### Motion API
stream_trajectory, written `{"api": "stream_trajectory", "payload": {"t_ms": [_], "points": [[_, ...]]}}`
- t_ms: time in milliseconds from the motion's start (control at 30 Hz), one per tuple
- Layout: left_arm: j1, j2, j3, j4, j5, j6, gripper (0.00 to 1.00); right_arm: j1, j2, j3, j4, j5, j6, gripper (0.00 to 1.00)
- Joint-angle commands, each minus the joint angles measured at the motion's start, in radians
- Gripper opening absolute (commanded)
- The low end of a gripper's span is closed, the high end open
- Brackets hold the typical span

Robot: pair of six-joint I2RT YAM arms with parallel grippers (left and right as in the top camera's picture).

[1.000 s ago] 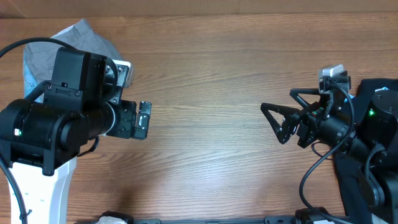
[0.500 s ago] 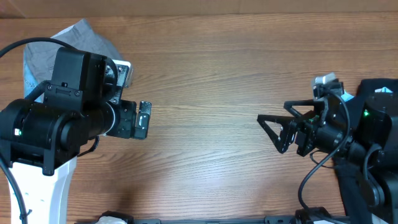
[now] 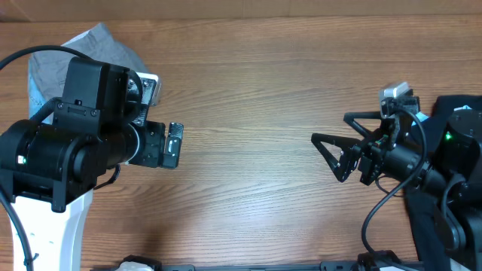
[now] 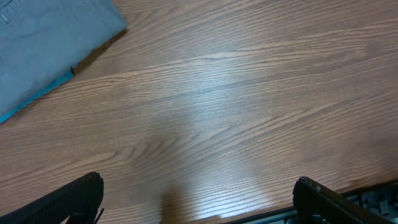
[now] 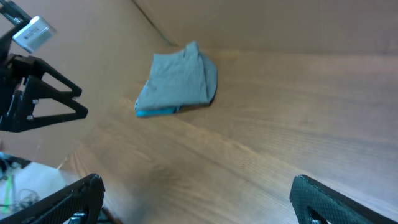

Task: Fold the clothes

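Left hand [image 4: 196, 200], right hand [image 5: 195, 198] spread wide

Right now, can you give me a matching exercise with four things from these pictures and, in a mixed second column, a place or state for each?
1 grey shorts
2 blue cloth
3 left end effector
4 right end effector

A open, at the right side of the table
B open, close to the shorts
C only an edge showing under the shorts
D lying on top, at the far left corner

Pairs: 1-D, 2-C, 3-B, 4-A
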Motion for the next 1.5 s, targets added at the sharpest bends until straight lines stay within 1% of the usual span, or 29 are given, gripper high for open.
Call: {"api": "stream_trajectory", "payload": {"t_ms": [0,100,200,600,767,867,933,967,1167,1267,1467], "points": [[-0.006,0.008,-0.005,-0.001,-0.013,-0.024,1.0,0.0,-0.009,0.014,0.039,-0.006,-0.076,1.0],[-0.006,0.008,-0.005,-0.002,-0.013,-0.024,1.0,0.0,-0.023,0.014,0.039,-0.005,-0.119,1.0],[-0.006,0.008,-0.005,-0.002,-0.013,-0.024,1.0,0.0,-0.042,0.014,0.04,0.014,-0.13,1.0],[-0.006,0.009,-0.005,-0.002,-0.013,-0.024,1.0,0.0,-0.189,0.003,0.039,0.302,-0.136,1.0],[-0.006,0.009,-0.005,-0.002,-0.013,-0.024,1.0,-0.002,-0.262,-0.033,0.039,0.31,-0.336,1.0],[-0.006,0.009,-0.005,-0.002,-0.013,-0.024,1.0,-0.021,-0.325,-0.111,0.041,0.312,-0.396,1.0],[-0.006,0.01,-0.005,-0.002,-0.013,-0.024,1.0,-0.05,-0.377,-0.196,0.048,0.33,-0.395,1.0],[-0.006,0.01,-0.005,-0.002,-0.013,-0.024,1.0,-0.055,-0.385,-0.209,0.049,0.33,-0.395,1.0],[-0.006,0.01,-0.005,-0.002,-0.013,-0.024,1.0,-0.122,-0.548,-0.49,0.11,0.333,-0.393,1.0],[-0.006,0.01,-0.005,-0.002,-0.013,-0.024,1.0,-0.126,-0.637,-0.622,0.169,0.333,-0.356,1.0],[-0.006,0.01,-0.005,-0.002,-0.013,-0.024,1.0,-0.15,-0.757,-0.809,0.272,0.33,-0.268,1.0]]}}
